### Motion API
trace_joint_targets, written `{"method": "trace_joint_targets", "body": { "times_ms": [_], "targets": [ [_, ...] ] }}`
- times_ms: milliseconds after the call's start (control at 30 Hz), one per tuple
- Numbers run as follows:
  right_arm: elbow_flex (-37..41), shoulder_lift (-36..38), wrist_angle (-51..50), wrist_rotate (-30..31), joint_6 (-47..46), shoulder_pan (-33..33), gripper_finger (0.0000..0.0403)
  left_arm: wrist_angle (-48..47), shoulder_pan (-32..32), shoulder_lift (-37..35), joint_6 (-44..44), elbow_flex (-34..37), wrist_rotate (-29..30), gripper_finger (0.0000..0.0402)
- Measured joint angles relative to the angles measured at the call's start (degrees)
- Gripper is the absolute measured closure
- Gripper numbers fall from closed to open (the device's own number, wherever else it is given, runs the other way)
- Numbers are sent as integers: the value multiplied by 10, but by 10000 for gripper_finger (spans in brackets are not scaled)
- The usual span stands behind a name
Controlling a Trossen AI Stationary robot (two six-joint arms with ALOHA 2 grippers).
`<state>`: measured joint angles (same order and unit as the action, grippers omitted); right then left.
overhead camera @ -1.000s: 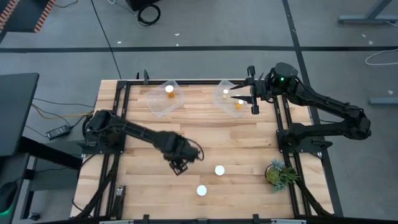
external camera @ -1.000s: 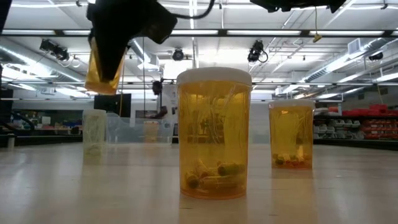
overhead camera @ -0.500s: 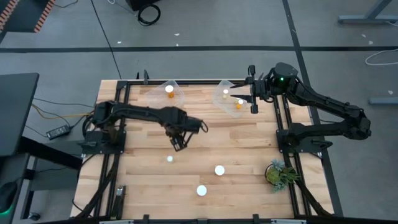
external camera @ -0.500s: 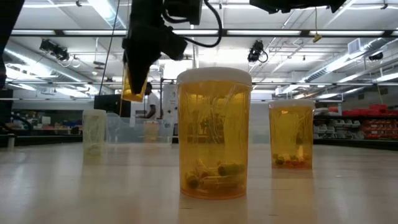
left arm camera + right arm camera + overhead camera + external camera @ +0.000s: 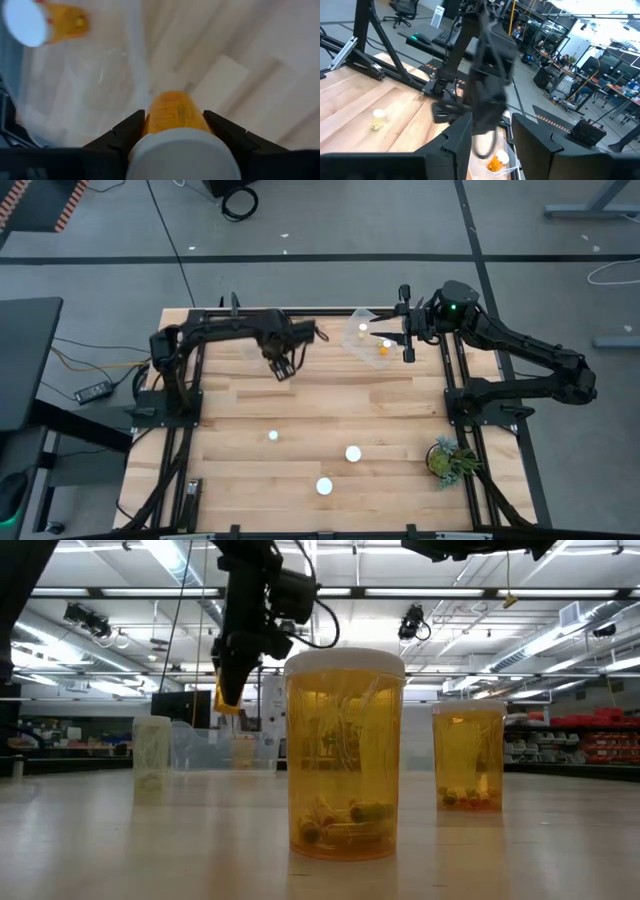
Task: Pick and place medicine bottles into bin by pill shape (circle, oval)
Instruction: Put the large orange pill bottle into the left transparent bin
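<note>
Nearest the low camera, a large medicine bottle (image 5: 345,753) is being shown upright on the wooden surface (image 5: 330,400), its white cap on and pills lying at its base. A second capped bottle (image 5: 468,755) is being shown farther back on that view's right, and a smaller, paler bottle (image 5: 152,752) farther back on its left. From above, these three are being seen as white dots on the near half of the surface: one at (image 5: 324,486), one at (image 5: 353,453), and the small one at (image 5: 273,436), all well apart from one another. A green plant (image 5: 447,459) is being kept at the near right edge.

Farther back, the left claw (image 5: 281,367) is being held raised above the surface, closed on an amber bottle (image 5: 175,113) — the bottle is being clamped between the two dark fingers (image 5: 129,131), white cap toward the wrist camera. Just beyond it, a clear bin (image 5: 75,90) is being shown with one bottle (image 5: 47,22) lying inside on its side.

At the far right, a second clear bin (image 5: 368,337) is being shown holding two bottles (image 5: 384,346). The right claw (image 5: 405,330) is being held high above this bin — its fingers (image 5: 535,135) are being kept apart, with nothing between them.
</note>
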<state>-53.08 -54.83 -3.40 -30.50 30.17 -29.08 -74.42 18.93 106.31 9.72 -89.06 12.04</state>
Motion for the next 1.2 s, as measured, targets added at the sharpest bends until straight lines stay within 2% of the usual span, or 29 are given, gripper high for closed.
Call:
{"method": "trace_joint_targets", "body": {
  "times_ms": [233,500,633,933,1200],
  "targets": [
    [0,0,-1,0,0,0,256,9,78,0,-41,0,0,202],
    [0,0,-1,0,0,0,256,48,149,2,-44,1,0,206],
    [0,0,-1,0,0,0,256,59,172,2,-45,25,-2,200],
    [0,0,-1,0,5,0,256,98,191,2,-64,115,-14,205],
    [0,0,-1,0,5,0,256,120,198,2,-61,163,-13,197]
  ]
}}
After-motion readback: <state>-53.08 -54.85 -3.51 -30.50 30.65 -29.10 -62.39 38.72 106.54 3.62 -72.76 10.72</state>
